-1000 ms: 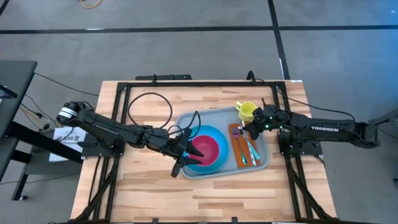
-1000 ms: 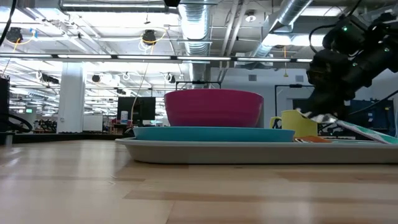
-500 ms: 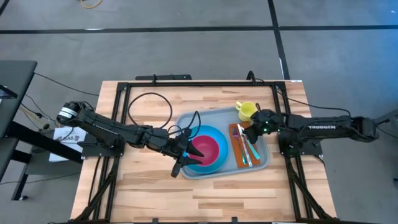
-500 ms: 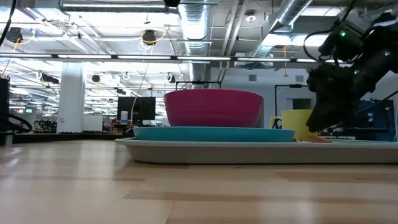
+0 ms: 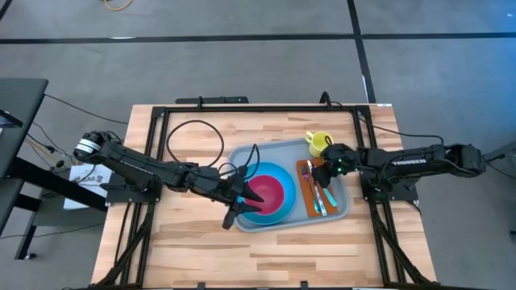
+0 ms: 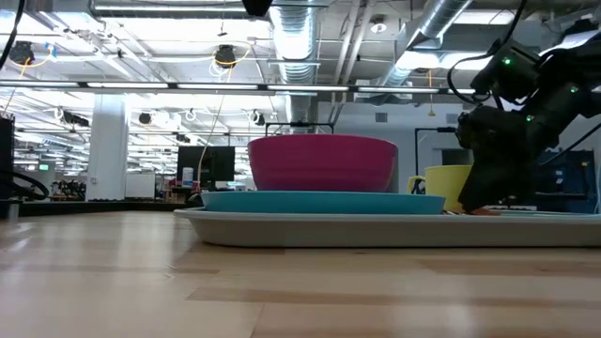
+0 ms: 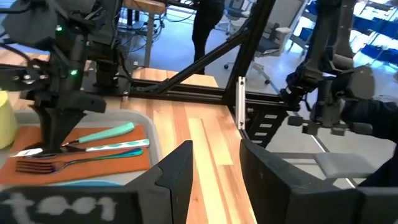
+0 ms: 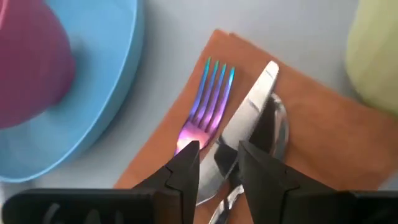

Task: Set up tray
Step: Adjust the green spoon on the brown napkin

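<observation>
The tray (image 5: 242, 154) lay on the desk (image 5: 177, 234) a little to the three o'clock side of centre, and by the look of it the setting was close to finished. A round blue plate (image 5: 284, 203) sat in the tray's nine o'clock half with a magenta bowl (image 5: 268, 192) on it, a yellow mug (image 5: 318, 143) stood at the one o'clock corner, and an orange napkin (image 5: 306, 201) ran along the three o'clock side. On the napkin lay a fork (image 8: 205, 106), a knife (image 8: 252, 102) and a spoon (image 8: 278, 121) side by side, their teal handles (image 7: 106, 132) showing in the left wrist view. The right hand (image 5: 326, 170) hung just over the twelve o'clock end of that cutlery, its fingers (image 8: 180, 168) parted narrowly with nothing between them, so the cutlery appeared to have been put down. The left hand (image 5: 234, 205) waited at the plate's nine o'clock edge, fingers (image 7: 180, 174) partly open and holding nothing. Judging from this, little seemed left beyond lifting the right hand clear and perhaps straightening the cutlery; no further item for the tray could be seen on the desk.
</observation>
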